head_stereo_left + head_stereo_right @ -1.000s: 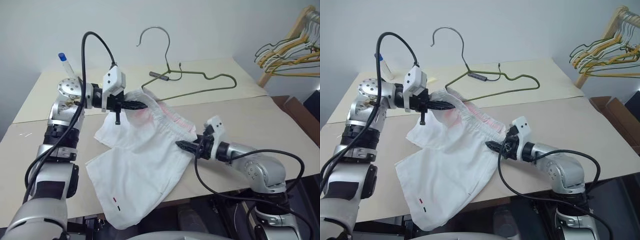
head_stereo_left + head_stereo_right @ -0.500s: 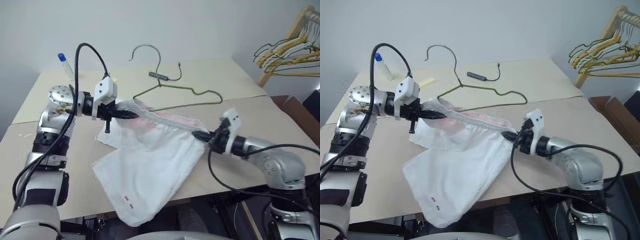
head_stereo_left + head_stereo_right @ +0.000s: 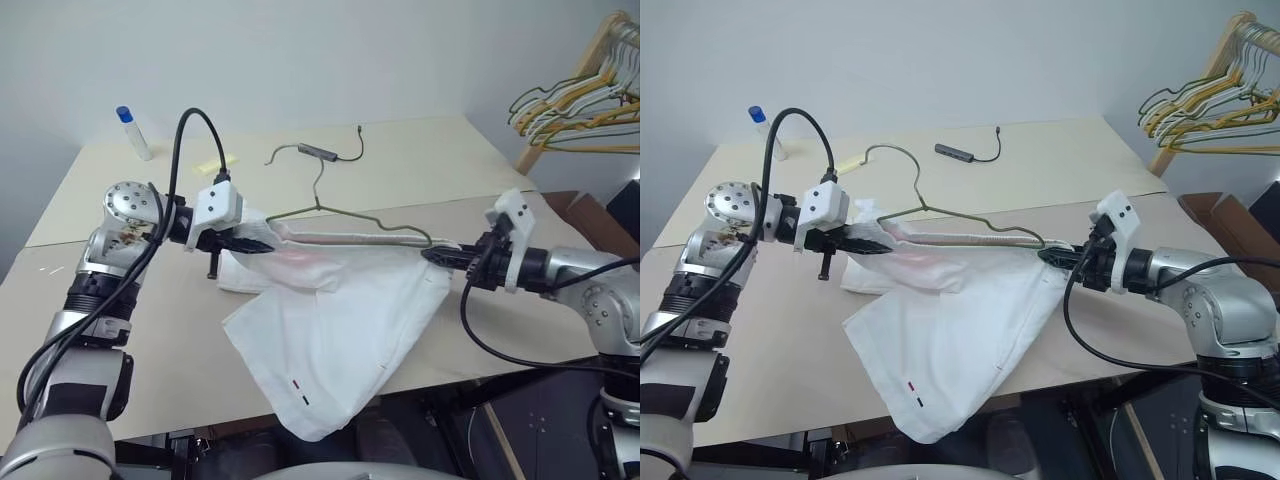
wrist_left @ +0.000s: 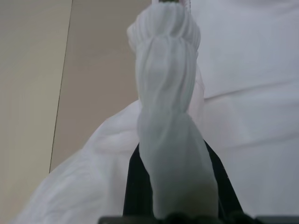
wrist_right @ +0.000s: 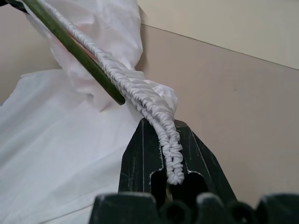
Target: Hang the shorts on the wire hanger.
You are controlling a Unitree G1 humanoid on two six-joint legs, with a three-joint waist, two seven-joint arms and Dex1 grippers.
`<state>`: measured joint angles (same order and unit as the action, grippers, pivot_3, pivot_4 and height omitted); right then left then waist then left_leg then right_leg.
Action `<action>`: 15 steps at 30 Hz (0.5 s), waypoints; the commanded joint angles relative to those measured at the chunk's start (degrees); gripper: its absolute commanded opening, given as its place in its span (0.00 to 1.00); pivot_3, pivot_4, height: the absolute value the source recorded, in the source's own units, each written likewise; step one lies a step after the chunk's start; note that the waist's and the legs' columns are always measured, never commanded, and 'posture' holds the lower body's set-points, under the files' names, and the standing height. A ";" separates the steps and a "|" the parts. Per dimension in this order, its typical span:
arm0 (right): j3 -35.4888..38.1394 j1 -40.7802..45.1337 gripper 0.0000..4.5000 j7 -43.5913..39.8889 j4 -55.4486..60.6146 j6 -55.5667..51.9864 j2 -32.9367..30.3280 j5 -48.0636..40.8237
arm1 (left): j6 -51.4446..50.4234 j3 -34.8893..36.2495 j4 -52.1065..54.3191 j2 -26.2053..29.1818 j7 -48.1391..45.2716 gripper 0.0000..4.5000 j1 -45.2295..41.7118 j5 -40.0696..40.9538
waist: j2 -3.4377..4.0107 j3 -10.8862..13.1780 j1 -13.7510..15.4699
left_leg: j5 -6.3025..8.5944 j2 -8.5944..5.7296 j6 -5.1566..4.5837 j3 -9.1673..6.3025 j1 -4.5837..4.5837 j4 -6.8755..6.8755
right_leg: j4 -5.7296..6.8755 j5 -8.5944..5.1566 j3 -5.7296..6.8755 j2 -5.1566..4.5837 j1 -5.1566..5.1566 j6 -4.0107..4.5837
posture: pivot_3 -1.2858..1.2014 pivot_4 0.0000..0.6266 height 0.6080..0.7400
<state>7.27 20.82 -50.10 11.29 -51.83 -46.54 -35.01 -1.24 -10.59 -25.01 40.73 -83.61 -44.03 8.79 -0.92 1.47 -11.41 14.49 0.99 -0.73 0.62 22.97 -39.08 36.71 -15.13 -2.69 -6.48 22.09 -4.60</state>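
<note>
The white shorts are stretched by their gathered waistband between my two grippers above the table, and the legs sag past the table's front edge. My left gripper is shut on the waistband's left end, where bunched cloth covers its fingers. On the right end, my right gripper is also shut, the elastic pinched between its black fingers. The olive wire hanger runs along the waistband, its wire right against the cloth and its hook pointing away from me.
A wooden rack with bunched yellow and grey hangers stands at the far right, with a cardboard box below it. On the far half of the tan table lie a blue-capped bottle and a black cable.
The right gripper pulled the waistband's right end right and upward, drawing the band taut. The left gripper sank a little, and the hanger dropped down beside the band.
</note>
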 commanded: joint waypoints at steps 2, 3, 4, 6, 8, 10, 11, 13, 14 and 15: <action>3.47 0.26 0.01 -0.22 -0.04 1.39 -2.67 0.30 | -0.72 1.54 -2.13 1.63 1.60 0.00 -0.77 -1.03 | 0.00 0.00 -0.24 | 0.00 0.01 0.00 -0.01 0.00 0.00 | 0.00 0.00 0.00 0.00 0.00 0.00 | 0.43 0.00 1.00; 3.44 0.25 0.01 -0.38 -0.01 1.51 -2.75 0.30 | -0.64 1.38 -2.16 1.69 1.58 0.00 -0.76 -1.17 | 0.00 0.00 -0.29 | 0.00 0.00 0.00 0.00 0.00 0.00 | 0.01 0.00 0.00 0.00 0.00 0.00 | 0.43 0.00 1.00; 3.37 0.15 0.01 -0.66 0.09 1.69 -2.90 0.38 | -1.24 1.72 -2.13 1.42 1.82 0.00 -0.81 -0.67 | 0.00 0.00 -0.36 | 0.00 0.00 0.00 0.00 0.00 0.00 | 0.01 0.00 0.00 0.00 0.00 0.00 | 0.43 0.00 1.00; 3.28 -0.03 0.01 -1.02 0.17 1.82 -3.06 0.44 | -2.63 2.58 -2.07 0.86 1.95 0.00 -1.15 0.74 | 0.00 0.00 -0.38 | 0.00 0.00 0.00 -0.01 0.00 0.00 | 0.01 0.00 0.00 0.00 0.00 0.00 | 0.43 0.00 1.00; 2.95 -0.28 0.01 -1.20 0.14 2.22 -3.14 0.66 | -2.84 2.82 -2.04 0.73 1.51 0.00 -1.40 1.43 | 0.00 0.00 -0.37 | 0.00 0.00 0.00 -0.01 0.00 0.00 | 0.01 0.00 0.00 0.00 0.00 0.00 | 0.43 0.00 1.00; 2.76 -0.36 0.01 -1.26 0.01 2.53 -3.16 0.70 | -2.39 2.52 -2.07 1.00 0.85 0.00 -1.21 1.50 | 0.00 0.00 -0.40 | 0.00 0.00 0.00 -0.01 0.00 0.00 | 0.01 0.00 0.00 0.00 0.00 0.00 | 0.43 0.00 1.00; 2.74 -0.37 0.01 -1.35 -0.07 2.65 -3.20 0.68 | -2.25 2.45 -2.07 1.11 0.47 0.00 -1.06 1.68 | 0.00 0.00 -0.41 | 0.00 0.00 0.00 -0.01 0.00 0.00 | 0.01 0.00 0.00 0.00 0.00 0.00 | 0.43 0.00 1.00; 2.67 -0.35 0.01 -1.55 -0.24 2.85 -3.29 0.71 | -1.86 2.43 -2.22 1.20 -0.13 0.00 -0.89 1.94 | 0.00 0.00 -0.41 | 0.00 0.00 0.00 -0.01 0.00 0.00 | 0.01 0.00 0.00 0.00 0.00 0.00 | 0.43 0.00 1.00; 2.64 -0.32 0.01 -1.64 -0.34 2.90 -3.33 0.73 | -1.59 2.39 -2.31 1.22 -0.29 0.00 -0.88 1.90 | 0.00 0.00 -0.41 | 0.00 0.01 0.00 -0.01 -0.01 0.00 | 0.01 0.00 0.00 0.00 0.00 0.00 | 0.43 0.00 1.00; 2.65 -0.34 0.01 -1.78 -0.46 3.02 -3.39 0.76 | -1.29 2.47 -2.42 1.12 -0.43 0.00 -0.86 2.06 | 0.00 0.00 -0.41 | 0.00 0.00 0.00 -0.01 -0.01 0.00 | 0.01 0.00 0.00 0.00 0.00 0.00 | 0.43 0.00 1.00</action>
<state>7.27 20.07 -52.14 11.36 -50.22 -47.90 -35.03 -2.67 -10.46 -26.00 39.96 -84.16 -44.24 10.90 -0.92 1.47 -11.81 14.49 0.99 -0.73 0.61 22.96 -39.09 36.72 -15.13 -2.68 -6.48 22.09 -4.60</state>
